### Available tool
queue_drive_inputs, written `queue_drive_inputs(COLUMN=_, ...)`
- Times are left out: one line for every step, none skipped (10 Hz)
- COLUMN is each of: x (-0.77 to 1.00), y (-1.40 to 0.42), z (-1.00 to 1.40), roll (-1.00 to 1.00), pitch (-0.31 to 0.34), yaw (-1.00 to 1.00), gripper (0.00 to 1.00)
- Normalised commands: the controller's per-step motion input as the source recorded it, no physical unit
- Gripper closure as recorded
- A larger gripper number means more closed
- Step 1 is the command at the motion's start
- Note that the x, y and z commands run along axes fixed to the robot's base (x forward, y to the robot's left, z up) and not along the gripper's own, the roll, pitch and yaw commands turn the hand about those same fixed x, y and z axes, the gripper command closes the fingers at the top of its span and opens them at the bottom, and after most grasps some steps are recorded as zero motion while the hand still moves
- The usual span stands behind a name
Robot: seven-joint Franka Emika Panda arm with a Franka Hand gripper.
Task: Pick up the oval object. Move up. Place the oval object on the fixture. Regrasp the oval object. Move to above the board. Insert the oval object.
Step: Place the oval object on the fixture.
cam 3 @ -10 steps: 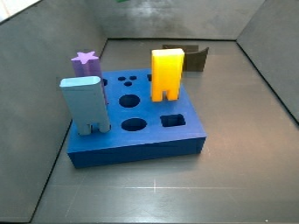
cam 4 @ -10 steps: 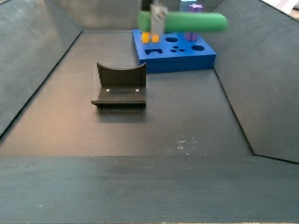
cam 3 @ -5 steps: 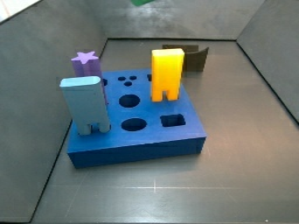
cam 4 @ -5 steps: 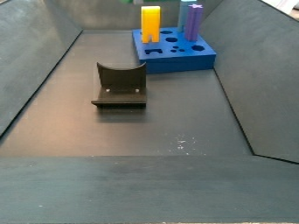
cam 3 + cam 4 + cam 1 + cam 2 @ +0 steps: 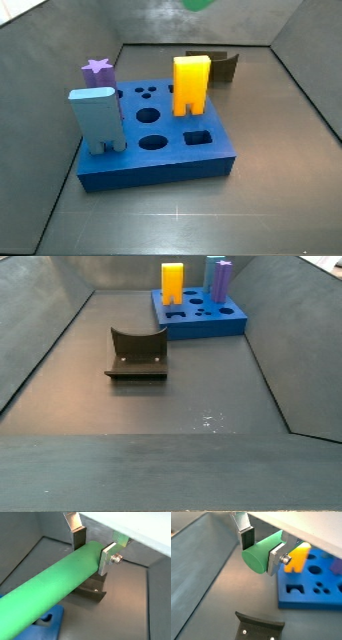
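My gripper (image 5: 92, 554) is shut on the oval object (image 5: 53, 587), a long green rod held crosswise between the silver fingers (image 5: 106, 560). In both wrist views it hangs high in the air; its round end face (image 5: 260, 555) shows in only one of them, with the gripper (image 5: 261, 551) clamped around it. The dark fixture (image 5: 90, 593) lies on the floor far below the rod and also shows in a wrist view (image 5: 258, 625) and in both side views (image 5: 136, 353) (image 5: 214, 65). The blue board (image 5: 154, 140) (image 5: 201, 316) (image 5: 314, 587) is off to one side. In a side view only a green tip of the rod (image 5: 198, 4) shows at the top edge.
A yellow forked block (image 5: 191, 85), a grey-blue rectangular block (image 5: 96, 120) and a purple star peg (image 5: 96, 68) stand in the board. Round and square holes (image 5: 197, 137) in its top are open. Grey sloping walls (image 5: 54, 346) surround the floor.
The gripper with the green rod has risen out of one side view; in the other only a green tip at the top edge remains, shifted right. Board and fixture have not moved.
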Motion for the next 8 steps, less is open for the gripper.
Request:
queue_drive_inputs(x=0.0, y=1.0, z=-0.47, roll=-0.92, pitch=0.313, yaw=1.0, gripper=1.0)
queue_drive_inputs(x=-0.02, y=1.0, z=-0.43, roll=-0.99, pitch=0.33, yaw=1.0, gripper=1.0)
queue_drive_inputs(x=-0.08, y=1.0, z=-0.37, roll=-1.0, pitch=0.357, yaw=0.92, gripper=1.0)
queue_drive_inputs(x=-0.09, y=1.0, z=-0.3, roll=-1.0, pitch=0.396, yaw=0.79, gripper=1.0)
queue_drive_inputs(x=-0.04, y=0.84, z=-0.23, roll=-1.0, pitch=0.44, yaw=0.67, gripper=1.0)
queue_drive_inputs(x=0.01, y=0.66, z=-0.15, roll=-1.0, pitch=0.496, yaw=0.54, gripper=1.0)
queue_drive_inputs(x=0.07, y=0.44, z=-0.08, roll=-0.91, pitch=0.548, yaw=0.32, gripper=1.0)
queue_drive_inputs(x=0.1, y=0.28, z=-0.04, roll=-0.78, pitch=0.518, yaw=0.14, gripper=1.0)
